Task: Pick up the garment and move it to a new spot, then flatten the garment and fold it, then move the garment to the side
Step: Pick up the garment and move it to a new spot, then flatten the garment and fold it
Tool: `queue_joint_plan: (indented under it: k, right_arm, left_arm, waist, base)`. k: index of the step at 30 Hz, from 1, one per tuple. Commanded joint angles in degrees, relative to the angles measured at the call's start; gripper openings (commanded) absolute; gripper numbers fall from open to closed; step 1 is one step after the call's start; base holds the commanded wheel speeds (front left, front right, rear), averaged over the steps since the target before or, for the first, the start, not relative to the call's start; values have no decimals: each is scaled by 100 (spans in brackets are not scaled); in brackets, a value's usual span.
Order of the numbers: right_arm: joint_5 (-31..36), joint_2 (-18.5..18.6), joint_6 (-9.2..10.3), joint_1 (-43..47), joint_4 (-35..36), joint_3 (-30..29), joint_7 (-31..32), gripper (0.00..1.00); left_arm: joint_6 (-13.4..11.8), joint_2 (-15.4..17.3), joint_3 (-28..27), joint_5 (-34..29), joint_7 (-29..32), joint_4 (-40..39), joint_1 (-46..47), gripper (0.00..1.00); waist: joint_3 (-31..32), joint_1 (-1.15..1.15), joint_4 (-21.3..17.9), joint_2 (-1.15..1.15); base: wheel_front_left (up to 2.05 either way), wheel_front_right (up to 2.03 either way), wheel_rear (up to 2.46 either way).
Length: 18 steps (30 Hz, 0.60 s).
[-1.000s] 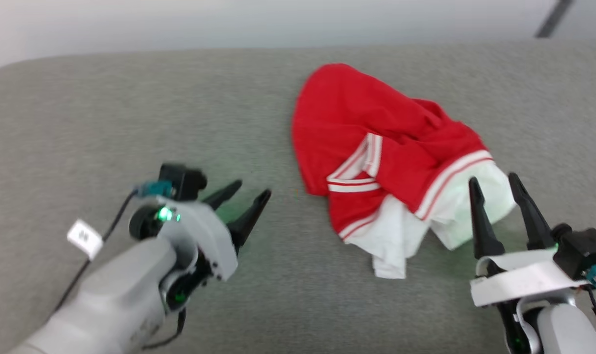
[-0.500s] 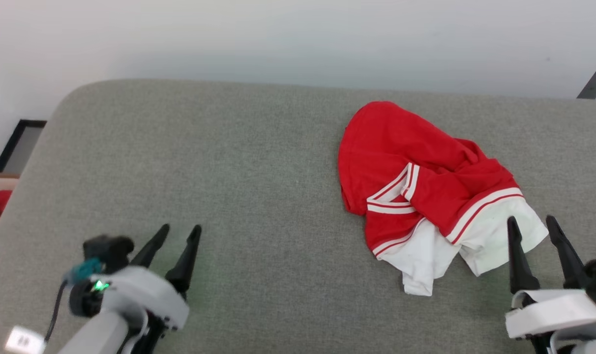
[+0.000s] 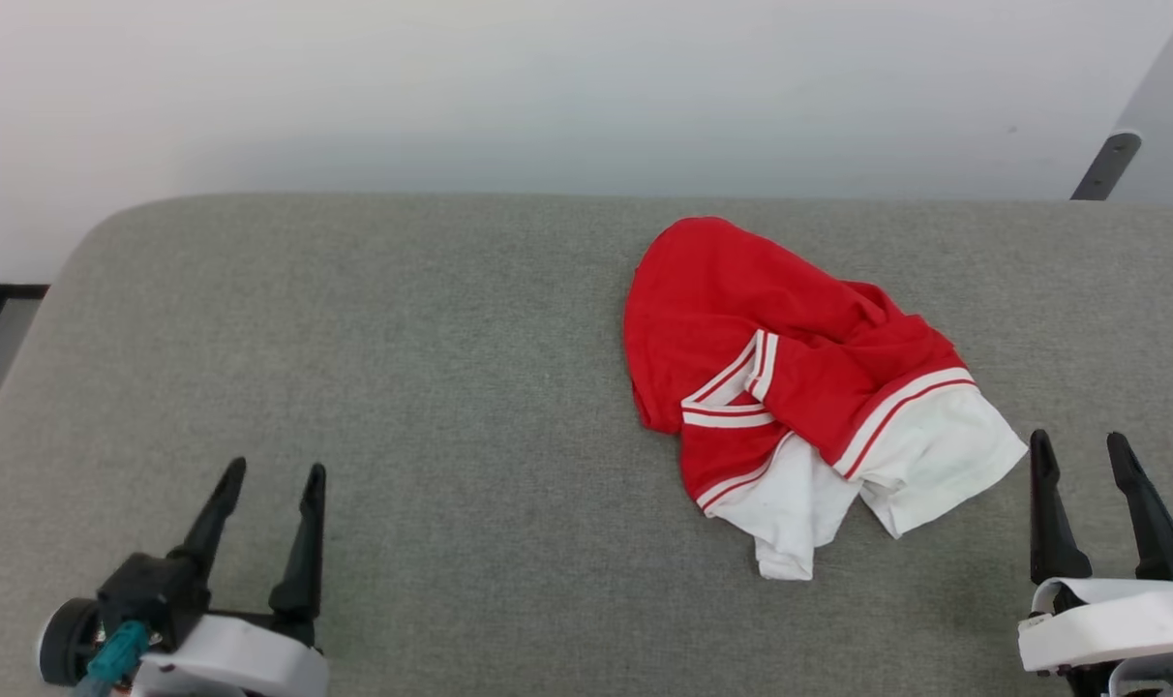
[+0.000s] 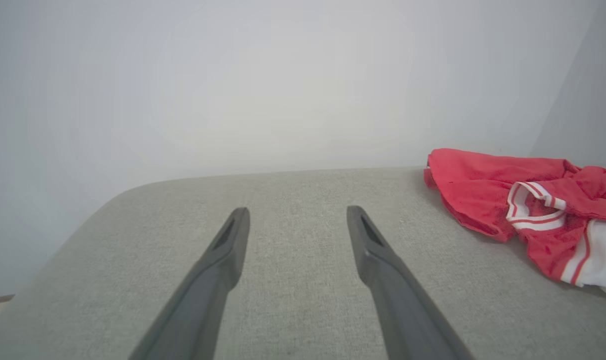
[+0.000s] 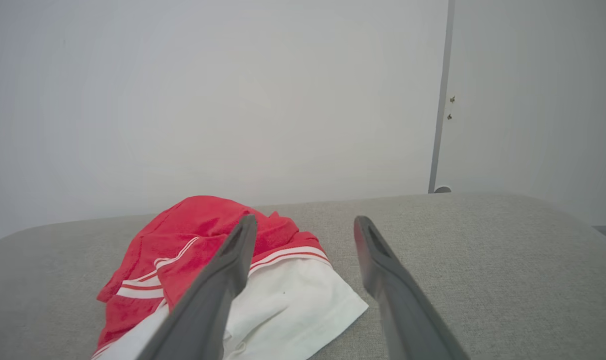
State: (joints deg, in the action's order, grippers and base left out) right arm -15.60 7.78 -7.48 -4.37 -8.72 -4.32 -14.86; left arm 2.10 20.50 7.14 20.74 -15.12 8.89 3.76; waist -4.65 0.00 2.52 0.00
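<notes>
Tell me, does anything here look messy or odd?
The garment lies crumpled in a heap on the grey cushion, red folds bunched over white panels. The left gripper and right gripper are open, holding nothing. Nothing looks spilled or damaged.

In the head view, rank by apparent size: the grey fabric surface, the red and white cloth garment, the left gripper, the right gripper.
1. grey fabric surface
2. red and white cloth garment
3. left gripper and right gripper: alike, both cut off by the frame edge; not ranked.
</notes>
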Motion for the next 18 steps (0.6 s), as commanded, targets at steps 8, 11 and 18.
queue_joint_plan:
  k: [8,11,18]
  right_arm:
    - [-60,-45,-3,-11,71,60,-14,100]
    - [-50,-62,-3,20,33,71,-17,100]
    - [-49,-37,-3,-5,-34,158,24,100]
  left_arm:
    - [269,-411,-604,-571,-2,-92,-339,100]
    - [345,-551,-752,-665,-2,-66,-396,100]
    - [470,-751,-972,-840,-3,-83,-444,100]
  waist:
    - [38,0,-92,0]
    - [42,0,-93,0]
    - [72,0,-107,0]
  base:
    - [0,0,0]
    - [0,0,0]
    - [0,0,0]
